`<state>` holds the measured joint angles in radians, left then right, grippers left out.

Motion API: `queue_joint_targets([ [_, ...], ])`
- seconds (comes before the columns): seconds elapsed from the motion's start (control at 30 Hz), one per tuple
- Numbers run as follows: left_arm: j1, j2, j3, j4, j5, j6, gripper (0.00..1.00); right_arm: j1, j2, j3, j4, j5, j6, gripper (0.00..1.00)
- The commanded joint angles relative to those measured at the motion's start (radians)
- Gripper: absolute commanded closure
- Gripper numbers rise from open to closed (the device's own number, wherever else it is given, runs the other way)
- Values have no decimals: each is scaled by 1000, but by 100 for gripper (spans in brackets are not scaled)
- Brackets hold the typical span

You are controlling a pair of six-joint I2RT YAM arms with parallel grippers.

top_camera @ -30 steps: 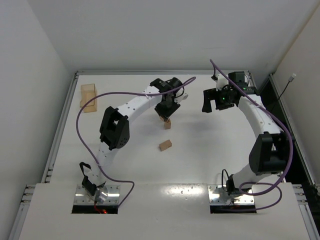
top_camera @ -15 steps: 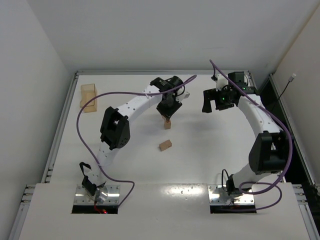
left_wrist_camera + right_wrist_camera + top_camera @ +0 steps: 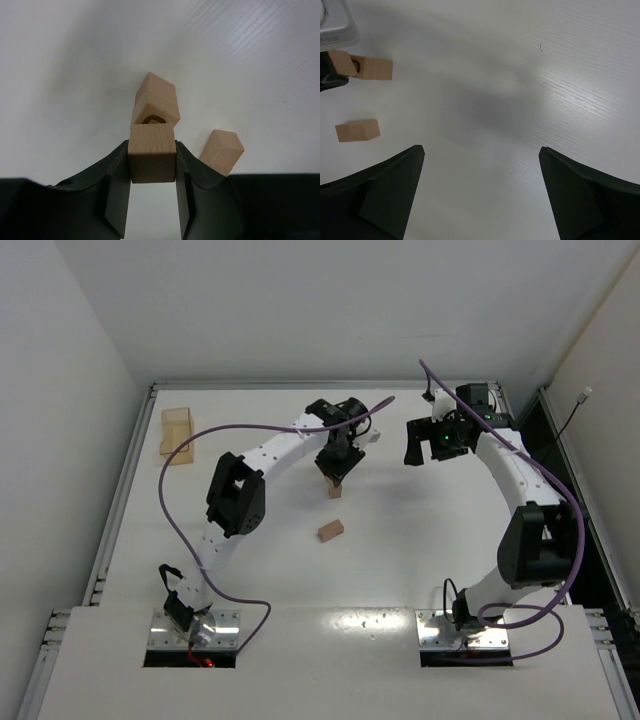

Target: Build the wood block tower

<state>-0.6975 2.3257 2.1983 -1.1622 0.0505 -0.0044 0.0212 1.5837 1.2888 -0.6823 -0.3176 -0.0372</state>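
Far on the left side of the white bench (image 3: 430, 550) there is a flat tan tray (image 3: 177, 433), well away from everything else.

Near the middle, the left tool (image 3: 152, 150) points down. Its two dark fingers (image 3: 116, 180) are pressed tight on a small wood cube (image 3: 152, 161), one finger on each side.

Right under that cube stands the wood block tower (image 3: 156, 100). It is a short stack of little tan cubes on the bench, and its top cube has a round hole in it. The held cube is right above the stack. I cannot tell if they touch.

A loose block (image 3: 222, 151) lies on the bench near the tower, closer to the arm bases.

On the right, the right tool (image 3: 480, 150) hangs over bare bench, well away from the tower. Its fingers are spread wide apart and hold nothing.
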Motion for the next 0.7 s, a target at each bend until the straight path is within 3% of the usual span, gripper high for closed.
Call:
queue_joint_targets([
  [0.0, 7, 0, 49, 10, 20, 0, 100, -6, 10, 9, 18, -3, 8, 4],
  [0.67, 7, 18, 57, 10, 29, 0, 100, -6, 29, 9, 18, -3, 8, 4],
])
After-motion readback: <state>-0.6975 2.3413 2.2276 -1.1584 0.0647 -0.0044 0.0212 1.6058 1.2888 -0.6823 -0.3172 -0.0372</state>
